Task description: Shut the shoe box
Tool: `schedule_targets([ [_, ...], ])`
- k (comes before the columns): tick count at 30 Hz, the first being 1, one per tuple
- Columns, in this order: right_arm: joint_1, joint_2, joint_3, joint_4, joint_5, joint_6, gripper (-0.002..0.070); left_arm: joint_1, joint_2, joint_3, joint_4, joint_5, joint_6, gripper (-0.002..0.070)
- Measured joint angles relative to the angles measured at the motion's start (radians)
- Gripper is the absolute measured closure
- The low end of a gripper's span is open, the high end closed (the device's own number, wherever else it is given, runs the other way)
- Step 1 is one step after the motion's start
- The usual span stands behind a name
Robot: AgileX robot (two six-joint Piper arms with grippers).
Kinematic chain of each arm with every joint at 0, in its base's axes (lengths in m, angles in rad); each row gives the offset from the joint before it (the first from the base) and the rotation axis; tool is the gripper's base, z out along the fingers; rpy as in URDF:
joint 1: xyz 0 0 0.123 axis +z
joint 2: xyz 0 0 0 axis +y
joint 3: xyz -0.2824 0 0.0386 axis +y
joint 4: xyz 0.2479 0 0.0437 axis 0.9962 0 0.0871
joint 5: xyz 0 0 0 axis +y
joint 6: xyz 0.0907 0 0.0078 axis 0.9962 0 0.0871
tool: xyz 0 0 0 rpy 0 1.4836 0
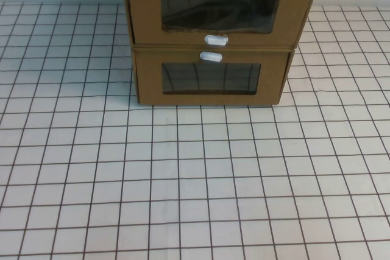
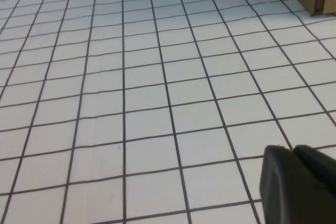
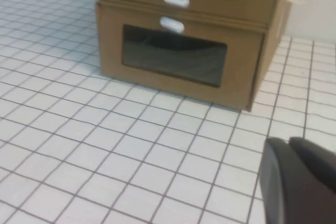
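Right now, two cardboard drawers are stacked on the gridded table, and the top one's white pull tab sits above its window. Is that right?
Not quite. The high view shows the shoe box, the top drawer, with its pull tab under its window. The left claw and right claw show only in their wrist views, clear of both drawers.
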Motion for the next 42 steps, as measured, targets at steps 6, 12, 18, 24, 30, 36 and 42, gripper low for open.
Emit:
schedule_targets([
  [6,-0.043,-0.051,0.139,-0.060,-0.066,0.093,0.0690,0.000,0.000,0.000,0.000,0.000,0.000,0.0680],
  [12,-0.059,-0.121,0.262,-0.305,-0.072,0.426,0.0690,0.000,0.000,0.000,0.000,0.000,0.000,0.0680],
  [18,-0.059,-0.136,0.279,-0.406,-0.074,0.553,0.0690,0.000,-0.001,0.000,0.000,0.000,0.002,0.0680],
  [24,-0.064,-0.140,0.279,-0.425,-0.074,0.564,0.0691,0.000,-0.001,0.000,0.000,0.002,0.003,0.0680],
  [30,-0.115,-0.140,0.279,-0.433,-0.074,0.564,0.0690,0.000,-0.001,0.000,0.000,0.002,0.003,0.0680],
  [36,-0.128,-0.140,0.279,-0.433,-0.074,0.564,0.0690,0.000,-0.001,0.000,0.000,0.002,0.003,0.0680],
  [42,-0.128,-0.140,0.279,-0.431,-0.074,0.564,0.0690,0.000,-0.001,0.000,0.000,0.002,0.003,0.0680],
])
